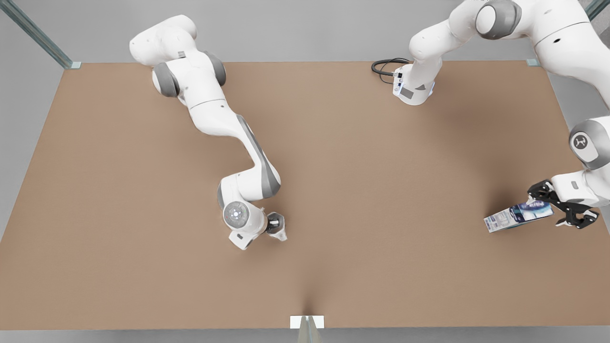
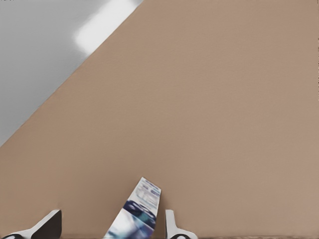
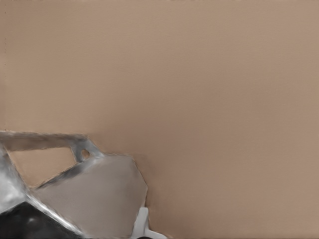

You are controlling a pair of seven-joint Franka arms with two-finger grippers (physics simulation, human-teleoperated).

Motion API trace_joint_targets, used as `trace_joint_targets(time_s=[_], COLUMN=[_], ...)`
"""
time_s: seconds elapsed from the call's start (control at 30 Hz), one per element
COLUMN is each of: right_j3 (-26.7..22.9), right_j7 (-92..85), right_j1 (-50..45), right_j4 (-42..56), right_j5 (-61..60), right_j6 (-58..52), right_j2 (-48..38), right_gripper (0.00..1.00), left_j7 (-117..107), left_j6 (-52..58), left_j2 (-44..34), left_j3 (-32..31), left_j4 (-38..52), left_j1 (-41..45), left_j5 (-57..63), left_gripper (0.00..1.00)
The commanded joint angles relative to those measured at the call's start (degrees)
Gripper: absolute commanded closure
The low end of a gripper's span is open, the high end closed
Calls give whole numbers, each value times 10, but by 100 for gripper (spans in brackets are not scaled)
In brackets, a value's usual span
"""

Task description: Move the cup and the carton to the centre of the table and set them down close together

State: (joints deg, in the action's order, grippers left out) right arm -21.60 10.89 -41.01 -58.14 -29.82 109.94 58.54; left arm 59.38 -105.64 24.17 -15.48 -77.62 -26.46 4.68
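My left hand point(image 1: 555, 207) is open around carton point(image 1: 518, 216) at bench point(image 1: 143, 267) edge, front view's right; carton's long axis points toward centre. My right hand point(image 1: 276, 227) clenched on cup point(image 1: 278, 224) near centre, front view's left. Carton has farther to travel, I judge.

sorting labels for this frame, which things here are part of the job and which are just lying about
Part of the job:
- cup, in right gripper
- carton, tilted, between the left gripper fingers
- table

Just lying about:
- black cable at the table's far edge
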Motion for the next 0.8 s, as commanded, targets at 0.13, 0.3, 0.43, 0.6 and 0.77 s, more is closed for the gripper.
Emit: trace_joint_targets(time_s=[0.13,0.3,0.43,0.6,0.77], right_j3=[-14,-25,-27,-30,-31], right_j7=[46,46,45,40,40], right_j1=[-29,-33,-34,-34,-38], right_j4=[33,33,34,34,34], right_j5=[-8,-8,-8,-8,-16], right_j6=[2,7,9,9,10], right_j2=[21,27,32,32,30], right_gripper=[79,57,7,0,0], left_j7=[53,137,191,257,275], left_j6=[0,-40,-21,-14,-14], left_j2=[4,33,42,60,76], left_j3=[0,2,2,5,5], left_j4=[-1,-3,-18,-16,-17], left_j1=[-11,-22,-21,-32,-47], left_j5=[-1,0,1,21,27], left_gripper=[0,0,0,0,0])
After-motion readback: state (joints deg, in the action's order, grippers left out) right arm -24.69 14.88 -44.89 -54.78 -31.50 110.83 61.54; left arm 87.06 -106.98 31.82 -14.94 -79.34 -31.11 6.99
